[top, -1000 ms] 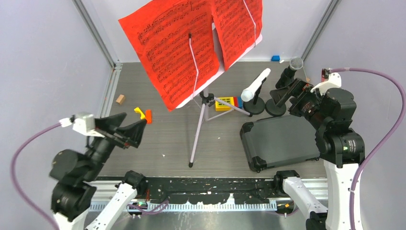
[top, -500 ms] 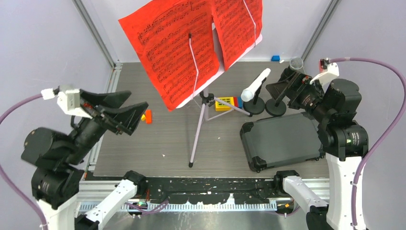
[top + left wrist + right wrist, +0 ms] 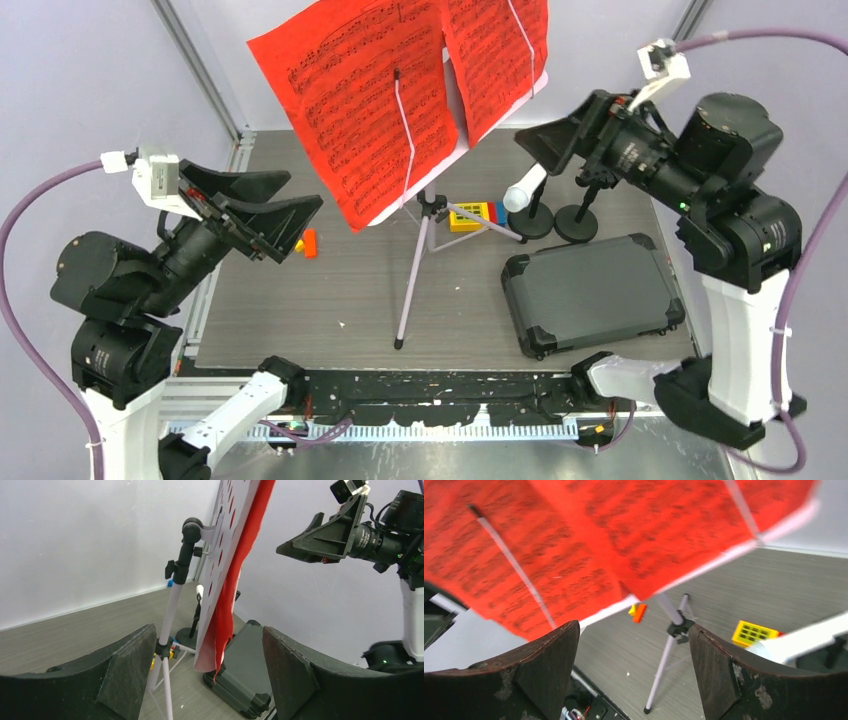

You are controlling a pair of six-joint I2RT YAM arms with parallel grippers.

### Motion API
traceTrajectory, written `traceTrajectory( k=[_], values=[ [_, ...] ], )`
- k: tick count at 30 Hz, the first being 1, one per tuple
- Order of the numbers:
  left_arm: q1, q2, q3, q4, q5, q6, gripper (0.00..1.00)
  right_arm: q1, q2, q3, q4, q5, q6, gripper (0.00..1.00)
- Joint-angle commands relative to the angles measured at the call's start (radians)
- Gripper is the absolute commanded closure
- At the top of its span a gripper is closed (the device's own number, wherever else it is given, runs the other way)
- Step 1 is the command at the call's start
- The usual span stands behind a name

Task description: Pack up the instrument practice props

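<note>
Judging by how things lie, the packing is taken to be at its very start: nothing has been stowed. The dark hard case (image 3: 592, 290) is seen lying shut on the counter (image 3: 300, 300), at about 4 o'clock from the middle of the overhead view.

The music desk (image 3: 226, 515), pale and perforated, is carried upright on its tripod legs (image 3: 412, 280) from the middle toward 12 o'clock. The red sheet-music pages (image 3: 370, 100) are spread over its face. At 2 o'clock the two round-based mic holders (image 3: 531, 223) are stood side by side just beyond the case. The white microphone (image 3: 527, 183) is held tilted in the one nearer the stand. The grey-headed microphone cannot be made out and is probably hidden behind the right arm (image 3: 720, 160).

The left gripper (image 3: 207, 632) is held at 9 o'clock with its jaws apart and nothing between them, pointed toward the edge of the pages. The right gripper (image 3: 634, 630) is raised at 1 o'clock above the holders, likewise apart and empty, and faced toward the pages. Nothing is touched by either.

Everything is left to be done. The pages are to be lifted off, the desk and legs collapsed, the microphones and holders gathered, and the case opened and filled. A yellow gridded block (image 3: 468, 215) and an orange piece (image 3: 310, 242) are also seen on the counter.
</note>
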Motion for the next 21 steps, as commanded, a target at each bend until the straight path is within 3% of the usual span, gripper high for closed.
traceTrajectory(
  k=[1, 8, 15, 21],
  values=[
    [0.002, -0.003, 0.046, 0.054, 0.026, -0.009, 0.21, 0.24, 0.115, 0.206, -0.115, 0.193, -0.096, 0.15],
    [0.001, 0.033, 0.1, 0.049, 0.038, -0.024, 0.25, 0.463, 0.182, 0.243, -0.042, 0.32, -0.097, 0.22],
    [0.002, 0.086, 0.157, 0.082, 0.061, -0.039, 0.33, 0.514, 0.214, 0.225, 0.084, 0.302, -0.073, 0.28],
    [0.002, 0.128, 0.169, 0.152, 0.07, -0.062, 0.5, 0.516, 0.202, 0.164, 0.157, 0.301, -0.056, 0.29]
  ],
)
